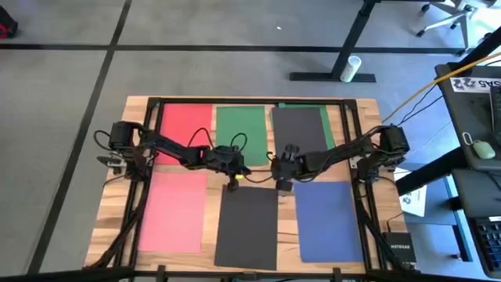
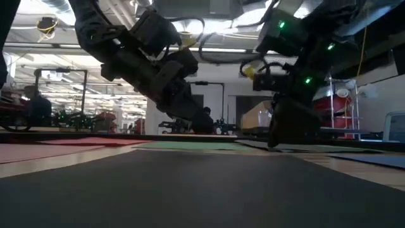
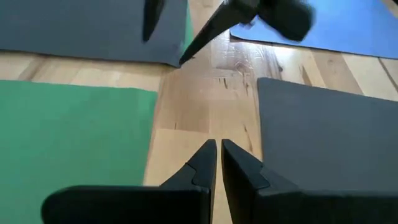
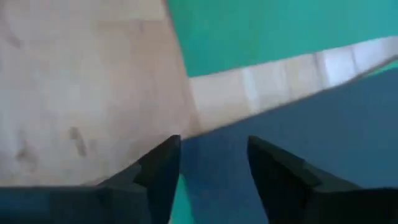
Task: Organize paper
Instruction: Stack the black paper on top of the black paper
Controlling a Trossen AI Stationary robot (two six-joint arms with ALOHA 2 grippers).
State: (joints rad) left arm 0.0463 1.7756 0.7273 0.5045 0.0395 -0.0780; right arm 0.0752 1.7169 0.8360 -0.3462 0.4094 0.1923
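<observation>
From above, seven sheets lie on the wooden table (image 1: 117,227): a red sheet (image 1: 185,125), a green sheet (image 1: 241,125) and a dark grey sheet (image 1: 297,129) on top of another green one in the upper row, then a pink sheet (image 1: 172,211), a second dark grey sheet (image 1: 249,227) and a blue sheet (image 1: 329,219) in the lower row. The left gripper (image 1: 232,183) and right gripper (image 1: 282,186) meet near the middle of the picture. In the low view, both dark arms hang over the flat sheets. In the left wrist view, the left gripper (image 3: 218,158) has its jaws almost shut on nothing, over bare wood. In the right wrist view, the right gripper (image 4: 214,165) has its jaws apart over a dark sheet's corner.
</observation>
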